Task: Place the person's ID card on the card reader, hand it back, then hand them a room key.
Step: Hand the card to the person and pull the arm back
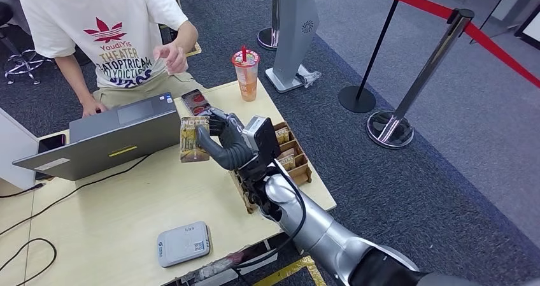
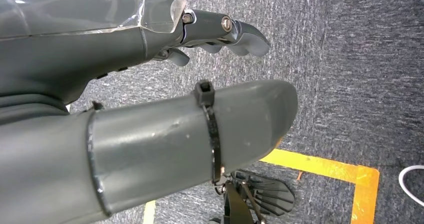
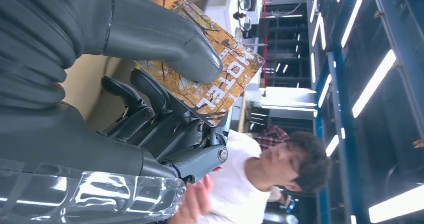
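Already lifted off the counter (image 1: 114,209), a room key card (image 1: 193,139) printed with an autumn scene and the word "HOTEL" stands upright in the robot's right hand (image 1: 230,144), pinched between the thick thumb (image 3: 165,42) on its printed face and the dark fingers (image 3: 145,92) behind. Held high and facing away from the seated person (image 1: 102,31), it looks ready for handing over, and the person's raised hand (image 1: 170,57) is near but apart from the card. Between them sits an open laptop (image 1: 108,139), which the reach must clear. A wooden tray of cards (image 1: 290,155) lies just beside the right wrist, an iced drink cup (image 1: 246,74) at the counter's far edge, and the grey card reader (image 1: 183,243) near the front. The left hand (image 2: 150,84) hangs over the carpet, holding nothing, fingers loosely extended.
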Motion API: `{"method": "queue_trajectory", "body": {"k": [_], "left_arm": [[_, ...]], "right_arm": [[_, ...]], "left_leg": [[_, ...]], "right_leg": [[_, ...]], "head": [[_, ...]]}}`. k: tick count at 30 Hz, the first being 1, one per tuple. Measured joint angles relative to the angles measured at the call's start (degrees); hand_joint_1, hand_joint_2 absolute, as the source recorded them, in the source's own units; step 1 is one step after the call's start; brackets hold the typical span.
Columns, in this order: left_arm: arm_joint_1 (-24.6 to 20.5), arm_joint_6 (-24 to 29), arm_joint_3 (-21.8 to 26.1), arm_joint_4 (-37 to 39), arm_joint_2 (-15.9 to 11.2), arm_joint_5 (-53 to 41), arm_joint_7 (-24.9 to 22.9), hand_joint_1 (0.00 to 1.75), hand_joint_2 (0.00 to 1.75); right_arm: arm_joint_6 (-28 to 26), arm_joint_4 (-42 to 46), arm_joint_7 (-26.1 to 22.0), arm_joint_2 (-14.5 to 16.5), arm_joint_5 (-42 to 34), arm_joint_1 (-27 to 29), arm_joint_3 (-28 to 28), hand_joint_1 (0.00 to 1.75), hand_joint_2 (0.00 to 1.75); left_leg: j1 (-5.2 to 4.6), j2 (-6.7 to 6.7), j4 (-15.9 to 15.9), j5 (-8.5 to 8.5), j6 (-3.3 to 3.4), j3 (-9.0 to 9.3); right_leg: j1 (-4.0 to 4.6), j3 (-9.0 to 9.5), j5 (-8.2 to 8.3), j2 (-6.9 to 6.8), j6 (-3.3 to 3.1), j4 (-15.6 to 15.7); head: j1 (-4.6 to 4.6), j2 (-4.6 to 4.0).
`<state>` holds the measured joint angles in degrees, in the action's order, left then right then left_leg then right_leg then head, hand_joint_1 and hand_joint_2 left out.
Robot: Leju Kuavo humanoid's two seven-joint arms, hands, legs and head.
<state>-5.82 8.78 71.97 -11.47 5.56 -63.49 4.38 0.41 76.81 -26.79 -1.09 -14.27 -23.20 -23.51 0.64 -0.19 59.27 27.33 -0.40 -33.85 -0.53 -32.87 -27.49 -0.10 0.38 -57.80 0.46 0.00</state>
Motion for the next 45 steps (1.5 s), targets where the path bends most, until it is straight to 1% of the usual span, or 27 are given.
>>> {"method": "queue_trajectory", "body": {"k": [3,8,15,19,23,26,36,37,40,41,45], "left_arm": [[-0.38,-0.03,-0.01,0.0,0.02,-0.2,-0.24,0.0,0.0],[-0.96,-0.04,-0.24,0.0,0.04,-0.78,-0.75,0.0,0.0],[-2.08,-0.21,-0.91,0.0,0.3,-1.56,-1.89,0.0,0.0],[-2.47,-0.19,-1.08,0.0,0.48,-1.67,-2.32,0.0,0.0],[-2.6,-0.07,-1.17,0.0,0.54,-1.69,-2.34,0.0,0.0],[-2.64,0.05,-1.24,0.0,0.56,-1.75,-2.34,0.0,0.0],[-2.64,-0.1,-2.1,0.0,0.54,-1.73,-2.3,0.0,0.0],[-2.64,-0.14,-2.11,0.0,0.54,-1.7,-2.3,0.0,0.0],[-2.63,-0.2,-2.13,0.0,0.54,-1.63,-2.28,0.0,0.0],[-2.62,-0.22,-2.14,0.0,0.54,-1.6,-2.27,0.0,0.0],[-2.57,-0.32,-2.16,0.0,0.53,-1.49,-2.23,0.0,0.0]], "right_arm": [[-0.99,-1.0,-0.04,0.0,1.86,-3.75,0.15,1.75,1.75],[-3.95,-5.42,0.12,0.09,5.47,-10.14,0.17,1.75,1.75],[-9.26,-14.09,0.74,1.11,11.17,-17.49,0.09,1.75,1.75],[-13.02,-19.35,0.04,2.01,15.42,-20.71,-0.13,1.75,1.75],[-19.39,-23.94,-1.72,2.94,21.19,-22.94,-0.95,1.75,1.75],[-23.13,-26.82,-2.63,3.63,24.69,-23.93,-1.84,1.75,1.75],[-26.77,-35.01,-3.63,5.04,28.54,-25.29,-4.18,1.75,1.75],[-26.98,-35.67,-3.67,5.09,28.75,-25.29,-4.43,1.5,1.75],[-27.29,-37.41,-3.81,5.14,29.32,-25.29,-5.04,0.2,1.75],[-27.3,-37.94,-3.82,5.14,29.51,-25.28,-5.21,0.01,1.75],[-27.41,-39.83,-3.8,5.14,29.74,-25.09,-5.9,0.0,1.75]], "left_leg": [[0.0,0.0,0.0,-0.03,-0.02,0.0],[0.0,-0.01,0.01,-0.05,-0.04,0.0],[0.0,-0.02,0.01,-0.05,-0.04,-0.02],[0.0,-0.02,0.01,-0.05,-0.04,-0.02],[0.0,-0.03,0.01,-0.05,-0.04,-0.02],[0.0,-0.03,0.01,-0.05,-0.04,-0.02],[0.0,-0.03,0.01,-0.05,-0.04,-0.01],[0.0,-0.03,0.01,-0.05,-0.04,-0.01],[0.0,-0.03,0.01,-0.05,-0.04,-0.01],[0.0,-0.03,0.01,-0.05,-0.04,-0.01],[0.01,-0.03,0.01,-0.05,-0.04,-0.01]], "right_leg": [[0.0,0.0,0.02,0.0,0.0,-0.01],[0.0,0.01,0.03,-0.01,0.01,-0.01],[0.0,0.01,0.03,-0.02,0.01,-0.01],[0.0,0.01,0.03,-0.02,0.01,-0.02],[0.0,0.0,0.02,-0.03,0.02,-0.02],[0.0,0.0,0.02,-0.02,0.02,-0.02],[0.0,0.01,0.02,-0.02,0.02,-0.02],[0.0,0.01,0.02,-0.02,0.02,-0.02],[0.0,0.0,0.02,-0.01,0.02,-0.02],[0.0,0.0,0.02,-0.01,0.02,-0.02],[0.0,0.0,0.02,-0.02,0.02,-0.02]], "head": [[0.0,0.0],[0.0,0.0],[0.0,0.0],[0.01,0.0],[0.01,0.0],[0.01,0.0],[0.01,0.0],[0.01,0.0],[0.01,0.0],[0.0,0.0],[0.01,0.0]]}}
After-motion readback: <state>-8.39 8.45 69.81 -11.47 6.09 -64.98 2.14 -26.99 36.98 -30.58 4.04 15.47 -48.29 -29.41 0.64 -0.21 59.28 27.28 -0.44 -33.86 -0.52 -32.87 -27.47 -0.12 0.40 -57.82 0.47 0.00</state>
